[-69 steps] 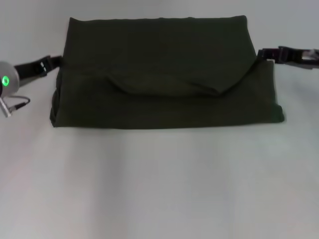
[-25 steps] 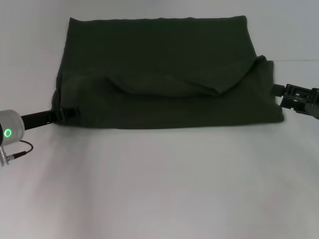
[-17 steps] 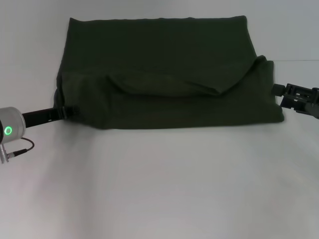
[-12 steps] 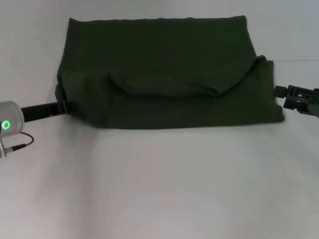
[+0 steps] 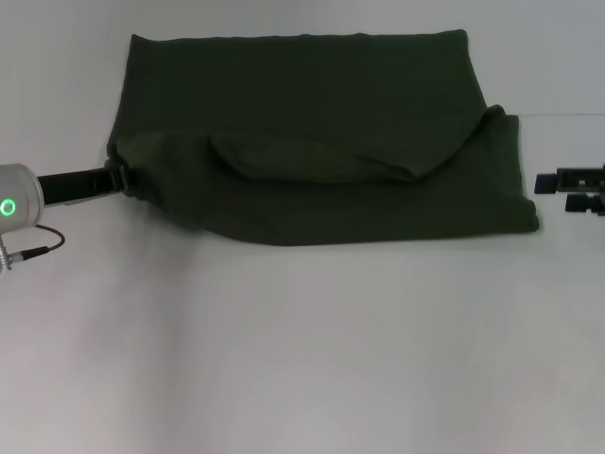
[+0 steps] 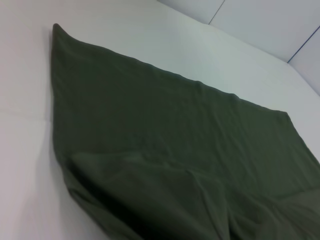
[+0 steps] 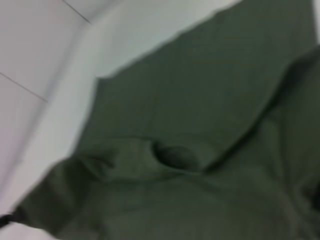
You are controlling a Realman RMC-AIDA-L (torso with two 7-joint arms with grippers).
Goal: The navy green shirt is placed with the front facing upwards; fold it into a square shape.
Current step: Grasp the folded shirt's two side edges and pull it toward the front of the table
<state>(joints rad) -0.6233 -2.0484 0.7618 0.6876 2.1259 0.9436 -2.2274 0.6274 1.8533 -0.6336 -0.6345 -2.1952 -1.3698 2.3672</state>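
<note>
The navy green shirt [image 5: 312,123] lies folded into a wide dark olive band on the white table, and its lettering and neck label are hidden. My left gripper [image 5: 121,180] is at the shirt's left edge, shut on the near left corner, which is raised off the table and drawn inward. A fold ridge runs across the middle of the cloth. My right gripper [image 5: 550,183] is just right of the shirt's right edge, apart from the cloth. The shirt fills the left wrist view [image 6: 165,150] and the right wrist view [image 7: 200,150].
The white table [image 5: 312,359] stretches wide in front of the shirt. A seam line shows on the table at the far right [image 5: 567,115]. The left arm's silver wrist with a green light [image 5: 11,206] sits at the left edge.
My left gripper moved to the shirt's near left corner, took hold, and lifted it back and inward. My right gripper came forward along the right edge, then drew away to the right.
</note>
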